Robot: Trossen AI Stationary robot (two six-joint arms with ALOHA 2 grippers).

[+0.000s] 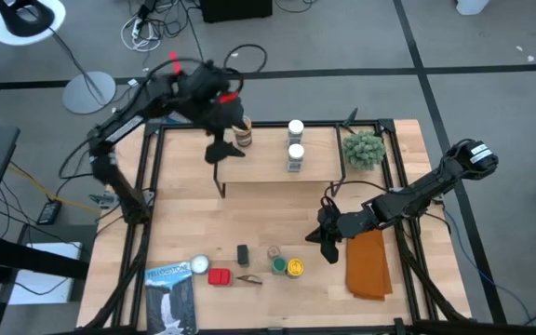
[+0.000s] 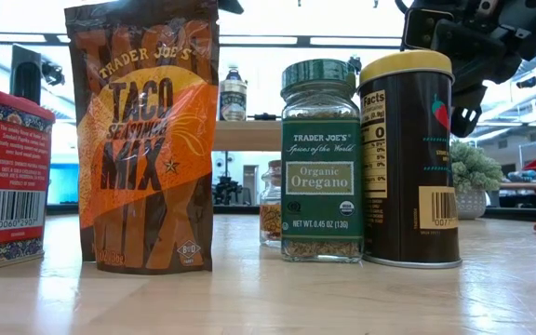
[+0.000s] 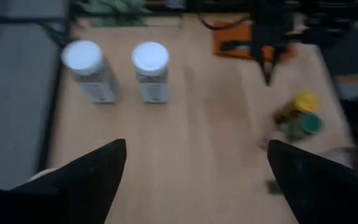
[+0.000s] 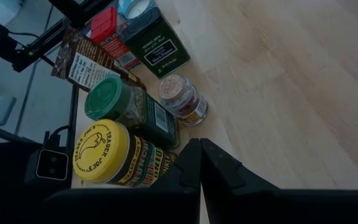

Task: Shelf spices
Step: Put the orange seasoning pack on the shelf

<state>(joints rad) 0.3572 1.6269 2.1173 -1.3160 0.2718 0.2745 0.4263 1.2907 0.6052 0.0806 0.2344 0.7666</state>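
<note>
Even bright overhead light; blurred left wrist view.

High view: overhead, straight down, whole table (image 1: 277,219) plus floor around. Low view: tabletop height, level, very close to near-edge spice row; yellow-lid tin (image 2: 409,158) and green-lid jar (image 2: 321,160) right of centre, shelf (image 2: 249,135) far behind. Right wrist view: close above same yellow-lid tin (image 4: 107,152) and green-lid jar (image 4: 120,106). Left wrist view: above shelf, down on two white-lid jars (image 3: 120,71), near row beyond.

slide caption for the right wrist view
Shut right gripper beside the yellow-lidded tin, green-lidded jar and a small jar on the table.
</note>
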